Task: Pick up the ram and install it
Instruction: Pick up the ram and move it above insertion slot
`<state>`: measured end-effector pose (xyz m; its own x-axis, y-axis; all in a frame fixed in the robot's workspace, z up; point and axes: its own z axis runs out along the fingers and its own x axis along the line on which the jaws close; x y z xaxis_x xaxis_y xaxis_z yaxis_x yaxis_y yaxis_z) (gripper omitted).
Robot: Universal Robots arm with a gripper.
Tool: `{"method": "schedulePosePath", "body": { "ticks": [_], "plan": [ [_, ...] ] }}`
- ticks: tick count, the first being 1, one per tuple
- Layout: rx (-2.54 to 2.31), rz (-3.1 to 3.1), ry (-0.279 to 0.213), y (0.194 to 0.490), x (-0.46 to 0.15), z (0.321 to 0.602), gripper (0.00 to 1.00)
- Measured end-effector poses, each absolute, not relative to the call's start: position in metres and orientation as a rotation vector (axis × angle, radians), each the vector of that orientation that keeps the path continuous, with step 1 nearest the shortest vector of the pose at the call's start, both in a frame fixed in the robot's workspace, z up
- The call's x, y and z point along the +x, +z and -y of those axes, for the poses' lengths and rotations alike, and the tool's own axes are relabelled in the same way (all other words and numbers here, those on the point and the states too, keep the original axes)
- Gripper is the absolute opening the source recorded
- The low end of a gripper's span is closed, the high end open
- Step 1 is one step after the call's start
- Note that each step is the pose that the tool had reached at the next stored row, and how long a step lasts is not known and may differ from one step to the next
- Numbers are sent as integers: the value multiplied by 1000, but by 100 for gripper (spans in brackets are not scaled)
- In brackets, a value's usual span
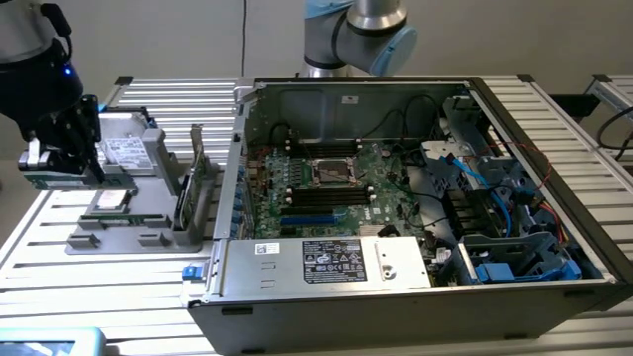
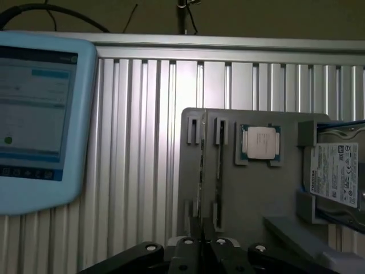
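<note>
Wrist view: tool [image 2: 201, 231] grips ram [image 2: 200, 177] near white-labelled hard drive [image 2: 336, 177].

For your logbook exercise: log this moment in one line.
gripper: jaws shut on ram | ram: held over gray parts tray | install: not yet done

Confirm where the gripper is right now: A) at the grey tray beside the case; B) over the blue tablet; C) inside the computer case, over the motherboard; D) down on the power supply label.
A: the gripper hangs at the grey tray, on the exterior view's left of the computer case, shut on the ram.
</note>
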<state>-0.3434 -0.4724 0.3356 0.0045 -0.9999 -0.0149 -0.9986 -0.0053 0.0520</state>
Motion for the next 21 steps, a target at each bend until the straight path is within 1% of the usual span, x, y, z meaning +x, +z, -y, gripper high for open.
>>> {"method": "schedulePosePath", "body": {
  "ticks": [15,18,21],
  "plan": [
    [2207,2196,-75,403,-295,473,13],
    [2206,2196,-76,412,-281,473,13],
    [2206,2195,-77,414,-267,473,13]
  ]
}}
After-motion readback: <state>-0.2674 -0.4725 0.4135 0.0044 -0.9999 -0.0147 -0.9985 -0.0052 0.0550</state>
